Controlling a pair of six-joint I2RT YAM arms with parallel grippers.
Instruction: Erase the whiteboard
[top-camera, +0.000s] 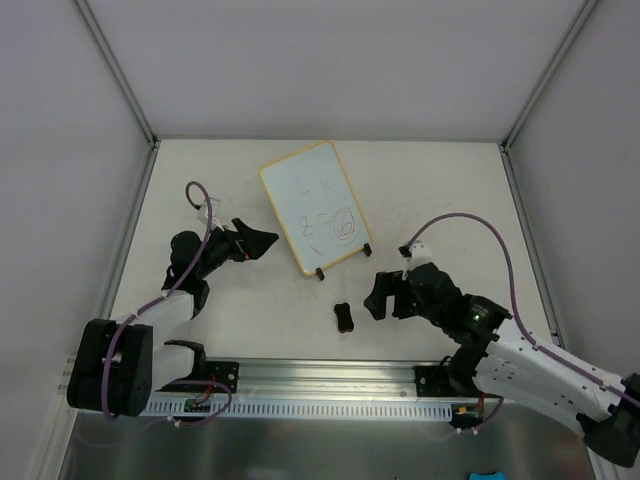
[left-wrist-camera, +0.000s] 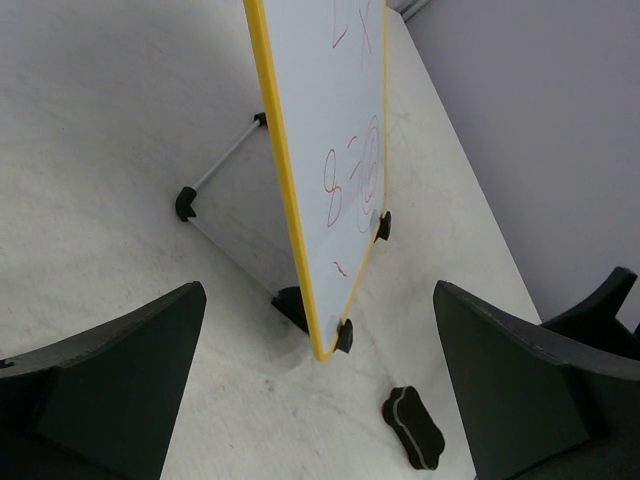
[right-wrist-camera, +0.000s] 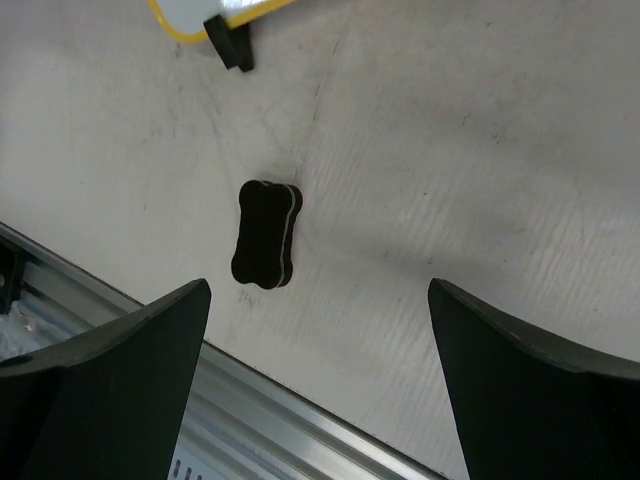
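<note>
The whiteboard (top-camera: 312, 205) stands tilted on black feet mid-table, yellow-rimmed, with red marker scribbles; it also shows edge-on in the left wrist view (left-wrist-camera: 330, 150). A small black eraser block (top-camera: 343, 317) lies flat on the table in front of it, also in the left wrist view (left-wrist-camera: 413, 427) and the right wrist view (right-wrist-camera: 266, 233). My left gripper (top-camera: 258, 240) is open and empty, just left of the board. My right gripper (top-camera: 380, 293) is open and empty, just right of the eraser, a little above the table.
A metal rail (top-camera: 330, 385) runs along the near table edge by the arm bases. Grey walls with metal posts (top-camera: 120, 75) enclose the table on three sides. The board's wire stand (left-wrist-camera: 225, 170) props it from behind.
</note>
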